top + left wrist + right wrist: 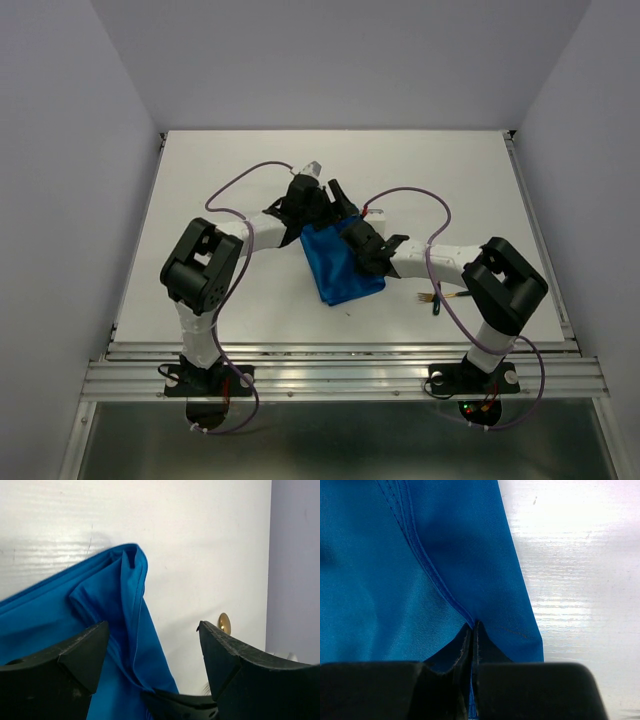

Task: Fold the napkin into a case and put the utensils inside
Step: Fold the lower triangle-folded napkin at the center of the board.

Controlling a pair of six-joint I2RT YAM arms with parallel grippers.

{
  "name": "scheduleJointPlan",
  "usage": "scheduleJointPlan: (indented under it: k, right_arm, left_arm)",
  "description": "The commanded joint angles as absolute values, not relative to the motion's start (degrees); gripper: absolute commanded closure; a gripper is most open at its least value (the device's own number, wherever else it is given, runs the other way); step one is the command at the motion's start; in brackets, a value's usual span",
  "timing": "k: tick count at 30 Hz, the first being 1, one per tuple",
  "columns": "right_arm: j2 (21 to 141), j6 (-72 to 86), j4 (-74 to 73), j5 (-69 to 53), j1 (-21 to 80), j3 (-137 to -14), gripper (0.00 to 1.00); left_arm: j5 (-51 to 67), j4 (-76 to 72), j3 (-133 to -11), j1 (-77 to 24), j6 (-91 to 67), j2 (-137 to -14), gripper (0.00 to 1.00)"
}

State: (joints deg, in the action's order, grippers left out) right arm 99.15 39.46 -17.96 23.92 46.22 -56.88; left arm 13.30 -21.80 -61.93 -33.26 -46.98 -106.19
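Observation:
The bright blue napkin lies folded into a rough rectangle at the table's middle. My left gripper stands open above its far edge, one finger over the cloth and one over bare table, holding nothing. My right gripper is shut, pinching a hemmed fold of the napkin. In the top view the left gripper is at the napkin's far corner and the right gripper over its right side. The utensils lie on the table partly under the right arm. A gold utensil head shows beside the left gripper's right finger.
The white table has a raised rail along its right edge and metal rails at the near edge. Purple cables loop off both arms. Grey walls close in on three sides.

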Motion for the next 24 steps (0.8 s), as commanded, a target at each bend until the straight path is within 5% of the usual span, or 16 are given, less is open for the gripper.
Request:
scheduleJointPlan:
  k: [1,14,19,24]
  right_arm:
    - [99.23,39.99,-18.28,22.67,46.76,-55.64,0.99]
    - [98.44,39.99,-19.33,23.12,46.76,-56.69,0.99]
    - [98.26,39.99,-19.51,23.38,46.76,-56.86,0.99]
    - [98.0,39.99,-19.51,23.38,46.76,-56.6,0.99]
  left_arm:
    - [11.35,-17.85,-67.23,-32.87,-44.83,-107.4,0.17]
    - [7.29,-4.06,-74.96,-34.27,-42.1,-111.52,0.12]
    - [8.09,-4.48,-75.5,-34.98,-42.63,-112.67,0.3]
    - [8.09,-4.83,-75.41,-35.16,-43.15,-113.2,0.36]
